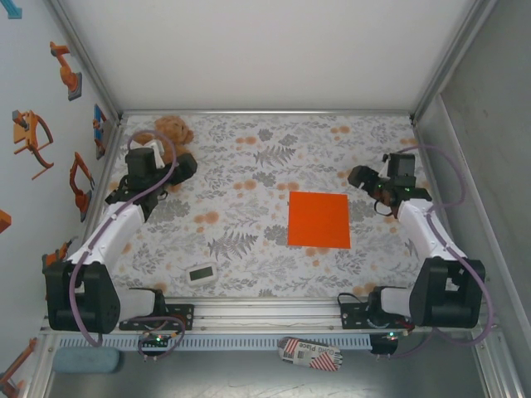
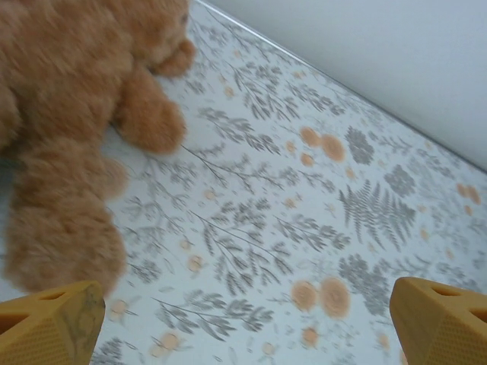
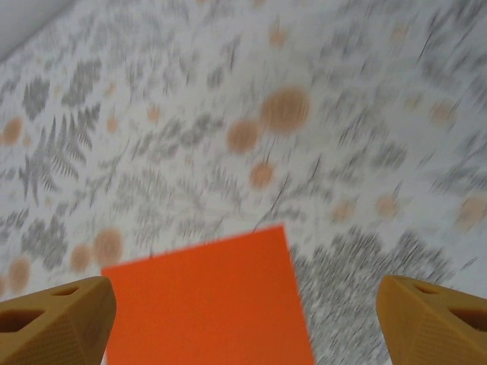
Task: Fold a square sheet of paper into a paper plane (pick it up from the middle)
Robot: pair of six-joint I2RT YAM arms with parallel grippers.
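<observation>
Orange square sheet of paper lies flat on the desk, right of centre. The right fingers hover near its far corner, spread wide, empty. The left fingers gape empty too, beside the teddy bear.

One high view, two low wrist views.
The top camera looks down from high behind the near edge onto the whole tabletop. The left wrist camera sits low and close beside the teddy bear, seen far left from above. The right wrist camera, blurred, looks down close on the square sheet of paper, right of centre from above.
</observation>
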